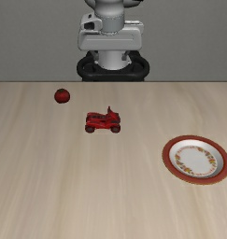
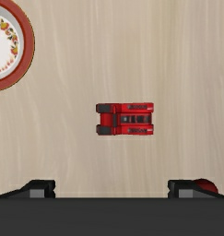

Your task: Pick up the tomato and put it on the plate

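The pincer (image 2: pixel 113 189) hangs with fingers apart, holding nothing, over the wooden surface (image 1: pixel 49 187), where the tomato (image 1: pixel 62 95) lies near a red toy car (image 1: pixel 103 120), the plate (image 1: pixel 196 158) well apart.

The Franka arm (image 1: pixel 109 33): glossy white and grey shells on a round black base (image 1: pixel 112 67). Its gripper (image 2: pixel 113 190) is white and grey, with dark fingertips (image 2: pixel 37 188) edged in pale grey.
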